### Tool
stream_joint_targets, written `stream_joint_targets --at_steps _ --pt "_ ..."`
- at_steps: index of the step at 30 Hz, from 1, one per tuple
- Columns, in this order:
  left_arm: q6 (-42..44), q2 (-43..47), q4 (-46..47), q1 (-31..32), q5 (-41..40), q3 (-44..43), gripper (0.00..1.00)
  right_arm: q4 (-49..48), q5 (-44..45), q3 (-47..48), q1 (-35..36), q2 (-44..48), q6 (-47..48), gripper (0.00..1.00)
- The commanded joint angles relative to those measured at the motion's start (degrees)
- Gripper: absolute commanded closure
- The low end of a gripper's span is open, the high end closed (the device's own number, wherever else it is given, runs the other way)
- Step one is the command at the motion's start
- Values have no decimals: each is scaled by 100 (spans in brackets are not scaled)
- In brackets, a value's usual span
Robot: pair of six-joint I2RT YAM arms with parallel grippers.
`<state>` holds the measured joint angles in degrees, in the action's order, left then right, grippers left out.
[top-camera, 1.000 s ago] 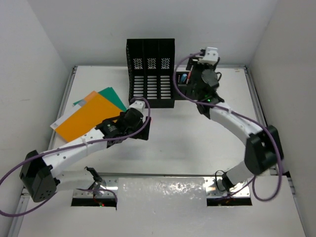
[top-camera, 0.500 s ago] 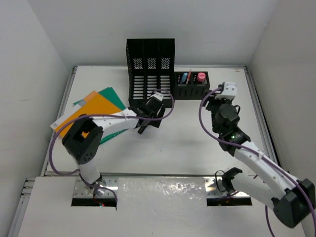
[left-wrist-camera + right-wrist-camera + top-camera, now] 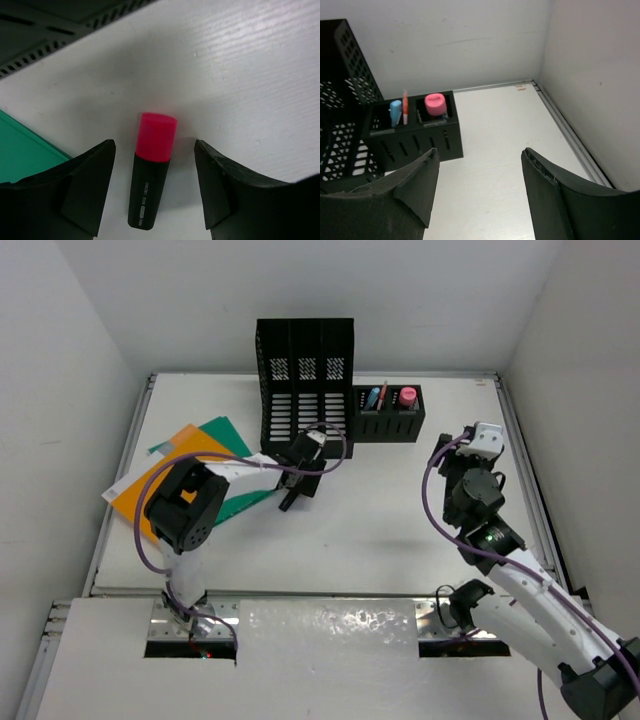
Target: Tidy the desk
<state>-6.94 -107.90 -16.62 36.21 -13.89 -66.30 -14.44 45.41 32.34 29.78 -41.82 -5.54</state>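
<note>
- Desk (image 3: 380, 530), the large flat white tabletop with thin metal rails along its edges, fills the floor of the white-walled booth. Both arms are bolted at its near edge.
- One highlighter (image 3: 150, 175), black barrel with a pink cap, lies flat on the desk. It sits just in front of the tall black slotted file holder (image 3: 305, 390) and beside the edge of a green folder (image 3: 20, 150). Lying loose there, it looks like the item to tidy next.
- Left gripper (image 3: 155, 192) straddles the highlighter with one finger on each side and bare tabletop showing in both gaps. Its jaws are apart and clamp nothing. They are lined up across the barrel, I judge for a pinch.
- Right gripper (image 3: 479, 195) hangs above the right part of the desk, spread and empty, probably to stay clear of the left arm.
- Counted:
  - one file holder with three slots
  - one low black pen organiser (image 3: 388, 422) just beside it, with three visible items: blue, orange-red and pink-topped
  - one orange folder (image 3: 150, 490), with green and a pale sheet (image 3: 116, 487) fanned beneath it at the left; I cannot tell exactly how many lie there
</note>
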Motion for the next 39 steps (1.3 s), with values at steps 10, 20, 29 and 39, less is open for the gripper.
stream_joint_targets --at_steps 10,20,29,39 --pt "-229 164 572 -43 879 909 75 -103 328 -17 2 25 202 35" --pt "24 416 -330 685 817 261 100 187 407 -96 10 262 18 35" --pt "334 2035 201 1222 1207 -1200 100 82 566 -149 2 298 36 35" --pt "1116 1219 2380 1213 282 -1746 100 301 328 158 1 69 -70 36"
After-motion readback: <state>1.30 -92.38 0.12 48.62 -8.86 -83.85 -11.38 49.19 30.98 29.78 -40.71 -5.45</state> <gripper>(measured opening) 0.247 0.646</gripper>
